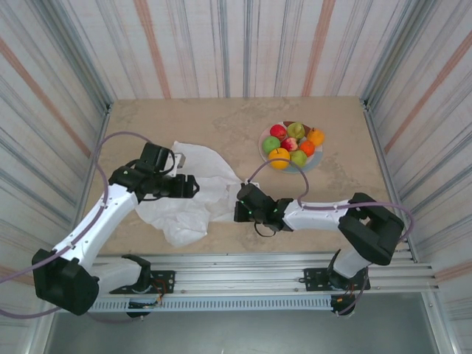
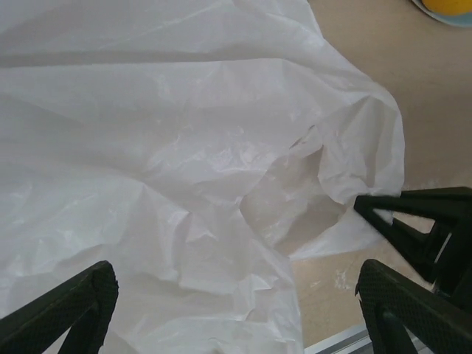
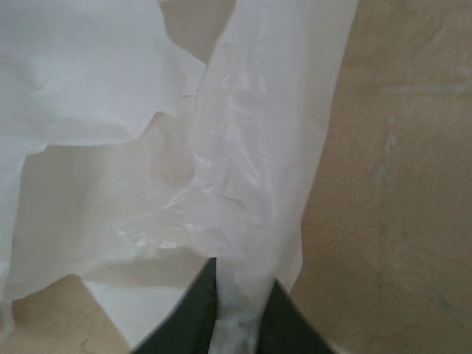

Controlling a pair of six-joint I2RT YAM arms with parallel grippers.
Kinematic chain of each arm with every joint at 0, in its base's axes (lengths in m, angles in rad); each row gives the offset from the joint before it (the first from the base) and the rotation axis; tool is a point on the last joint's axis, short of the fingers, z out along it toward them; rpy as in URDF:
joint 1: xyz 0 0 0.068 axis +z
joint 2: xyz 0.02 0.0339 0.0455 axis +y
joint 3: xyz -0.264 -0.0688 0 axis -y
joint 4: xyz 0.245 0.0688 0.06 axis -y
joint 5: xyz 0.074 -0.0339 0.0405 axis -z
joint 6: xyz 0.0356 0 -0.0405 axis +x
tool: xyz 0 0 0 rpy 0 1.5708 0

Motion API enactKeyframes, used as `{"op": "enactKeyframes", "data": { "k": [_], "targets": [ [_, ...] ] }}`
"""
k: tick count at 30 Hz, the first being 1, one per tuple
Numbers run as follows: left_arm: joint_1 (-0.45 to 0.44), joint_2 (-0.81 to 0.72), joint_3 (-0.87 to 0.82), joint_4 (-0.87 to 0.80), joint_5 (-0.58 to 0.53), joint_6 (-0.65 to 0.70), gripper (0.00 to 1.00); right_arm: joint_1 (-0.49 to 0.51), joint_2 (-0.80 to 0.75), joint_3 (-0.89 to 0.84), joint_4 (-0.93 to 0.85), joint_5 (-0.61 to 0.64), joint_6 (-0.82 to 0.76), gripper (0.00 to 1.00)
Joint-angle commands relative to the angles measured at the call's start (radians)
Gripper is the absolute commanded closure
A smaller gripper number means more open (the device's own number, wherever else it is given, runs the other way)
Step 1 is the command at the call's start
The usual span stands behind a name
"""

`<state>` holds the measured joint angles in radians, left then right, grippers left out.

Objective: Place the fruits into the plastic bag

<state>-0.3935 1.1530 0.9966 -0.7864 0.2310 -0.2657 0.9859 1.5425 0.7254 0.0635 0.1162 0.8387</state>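
Observation:
Several small glossy fruits [image 1: 291,144], green, red, orange and yellow-orange, are heaped on a plate at the back right. The white plastic bag [image 1: 193,193] lies crumpled on the table left of centre. My left gripper [image 1: 193,186] hovers over the bag's middle, open, its fingers wide apart above the wrinkled film [image 2: 184,184] with nothing between them. My right gripper [image 1: 237,208] is at the bag's right edge. In the right wrist view it is [image 3: 243,310] shut on a bunched strip of the bag's film [image 3: 251,184]. A yellow-orange fruit [image 2: 446,6] peeks in at the left wrist view's top right corner.
The pale plate [image 1: 316,164] sits near the back wall. Striped walls enclose the tan table [image 1: 184,125] on three sides. A metal rail [image 1: 258,269] runs along the near edge. The right gripper's dark fingers [image 2: 420,214] reach in at the bag's edge.

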Motion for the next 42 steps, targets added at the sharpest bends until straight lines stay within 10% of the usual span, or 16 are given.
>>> {"op": "enactKeyframes", "data": {
  "k": [1, 31, 42],
  "targets": [
    [-0.058, 0.01, 0.037, 0.029, -0.006, 0.116, 0.13, -0.04, -0.068, 0.038, -0.06, 0.012, -0.112, 1.0],
    [-0.3, 0.392, 0.096, 0.186, -0.35, 0.248, 0.22, -0.158, -0.275, 0.03, -0.051, -0.17, -0.216, 1.0],
    [-0.326, 0.481, 0.141, 0.195, -0.514, 0.229, 0.66, -0.173, -0.258, 0.045, -0.067, -0.191, -0.24, 1.0]
  ]
}}
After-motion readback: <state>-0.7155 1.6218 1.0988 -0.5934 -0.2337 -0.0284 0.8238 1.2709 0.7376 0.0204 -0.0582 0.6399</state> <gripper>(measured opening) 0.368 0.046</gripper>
